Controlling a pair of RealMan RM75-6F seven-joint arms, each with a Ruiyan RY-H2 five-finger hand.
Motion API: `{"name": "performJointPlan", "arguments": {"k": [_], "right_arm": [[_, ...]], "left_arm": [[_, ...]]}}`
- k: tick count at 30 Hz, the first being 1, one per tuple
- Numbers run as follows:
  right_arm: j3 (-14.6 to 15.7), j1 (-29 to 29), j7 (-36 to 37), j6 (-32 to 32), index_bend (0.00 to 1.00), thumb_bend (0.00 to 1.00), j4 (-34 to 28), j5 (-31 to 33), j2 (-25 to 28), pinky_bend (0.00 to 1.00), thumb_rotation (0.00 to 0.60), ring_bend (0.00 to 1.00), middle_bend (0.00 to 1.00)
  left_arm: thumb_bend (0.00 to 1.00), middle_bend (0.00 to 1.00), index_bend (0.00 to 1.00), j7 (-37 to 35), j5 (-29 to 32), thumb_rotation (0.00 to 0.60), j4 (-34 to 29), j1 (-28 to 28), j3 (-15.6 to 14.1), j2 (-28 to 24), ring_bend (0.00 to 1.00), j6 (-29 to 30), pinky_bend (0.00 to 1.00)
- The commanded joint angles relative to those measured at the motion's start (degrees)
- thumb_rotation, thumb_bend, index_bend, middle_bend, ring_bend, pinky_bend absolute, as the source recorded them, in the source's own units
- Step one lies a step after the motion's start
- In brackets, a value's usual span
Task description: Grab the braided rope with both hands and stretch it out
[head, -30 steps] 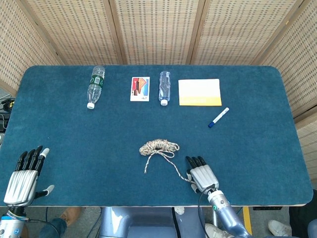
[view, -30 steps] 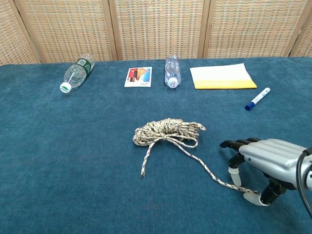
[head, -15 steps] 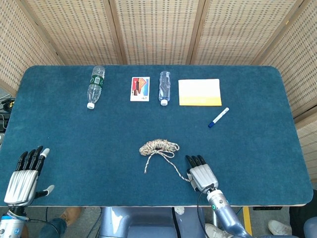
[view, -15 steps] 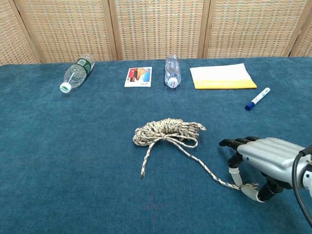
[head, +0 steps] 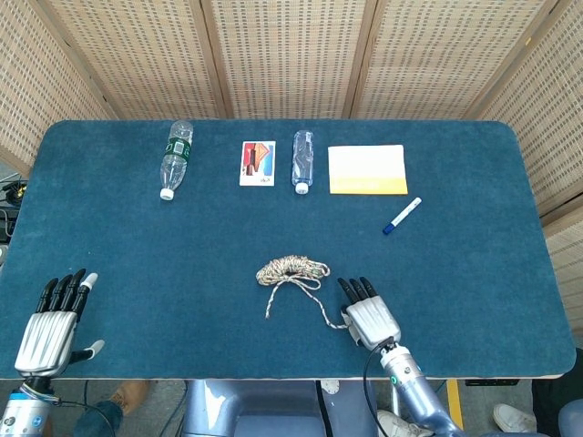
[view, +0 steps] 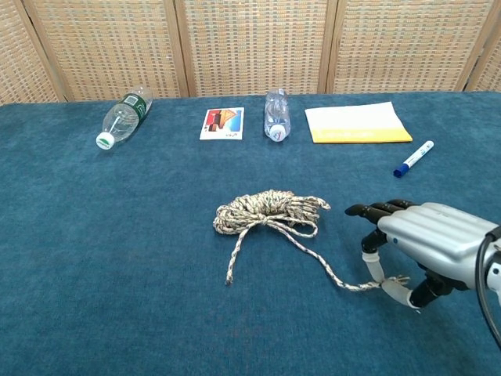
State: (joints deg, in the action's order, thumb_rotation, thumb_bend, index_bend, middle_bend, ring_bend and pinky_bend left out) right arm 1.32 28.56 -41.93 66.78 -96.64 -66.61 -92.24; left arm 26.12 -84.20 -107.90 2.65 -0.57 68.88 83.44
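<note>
1. The rope (view: 270,210) lies near the middle of the blue worktop (head: 474,264), its bundled coil stretched left to right.
2. Two loose tails leave the coil on the near side: a short one drops toward the near left, and a long one runs toward the near right.
3. The long tail ends at the right robot hand (view: 427,247), which pinches its frayed tip between thumb and a finger; the other fingers (view: 376,209) reach out flat toward the coil, just right of it.
4. In the head view the right robot hand (head: 369,314) sits close to the near edge, palm down, with the tail meeting its left side.
5. The left robot hand (head: 50,323) hovers at the near left corner, well apart from the rope, its fingers spread and holding nothing.
6. Along the far side lie a bottle (head: 175,158) with a green label, a card (head: 257,163), a second bottle (head: 302,160) and a yellow pad (head: 367,169).
7. A pen (head: 402,216) with a blue cap lies right of centre, tilted.
</note>
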Motion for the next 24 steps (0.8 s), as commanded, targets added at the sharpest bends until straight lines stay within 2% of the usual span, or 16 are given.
{"name": "performJointPlan", "arguments": {"k": [1,4,7,12,18,24], "right_arm": [[0.14,-0.21,0.19,0.71,0.61,0.43,0.75,-1.26,0.06,0.00,0.600,0.00,0.00],[0.30,-0.30,-0.26,0.81,0.61,0.43,1.11,-1.87,0.22,0.00,0.600,0.00,0.00],[0.45,-0.43,-0.94,0.93,0.61,0.43,1.05,-2.25,0.33,0.00,0.600,0.00,0.00],[0.08,-0.50,-1.48,0.92,0.62,0.43,0.73,-2.20,0.19,0.00,0.600,0.00,0.00],[-0.30,-0.44,-2.67,0.63,0.62,0.43,0.50,-1.61,-0.06,0.00,0.600,0.00,0.00],[-0.56,-0.26,-3.85,-0.09,0.62,0.43,0.46,-0.22,-0.05,0.00,0.600,0.00,0.00]], "left_arm": [[0.01,0.00,0.00,-0.04,-0.04,0.600,0.34,0.44,0.24,0.33,0.00,-0.38,0.00],[0.03,0.00,0.00,0.03,-1.46,0.600,1.52,2.45,0.91,0.80,0.00,-2.19,0.00],[0.09,0.00,0.00,0.29,-4.77,0.600,4.30,5.80,2.24,1.77,0.00,-4.36,0.00],[0.16,0.00,0.19,1.25,-8.73,0.600,7.85,11.67,4.08,4.24,0.00,-9.06,0.00],[0.20,0.00,0.29,-2.24,-19.67,0.600,17.92,21.42,3.79,8.55,0.00,-15.09,0.00],[0.22,0.00,0.38,-6.63,-25.73,0.600,26.06,26.98,3.10,12.53,0.00,-15.71,0.00]]}}
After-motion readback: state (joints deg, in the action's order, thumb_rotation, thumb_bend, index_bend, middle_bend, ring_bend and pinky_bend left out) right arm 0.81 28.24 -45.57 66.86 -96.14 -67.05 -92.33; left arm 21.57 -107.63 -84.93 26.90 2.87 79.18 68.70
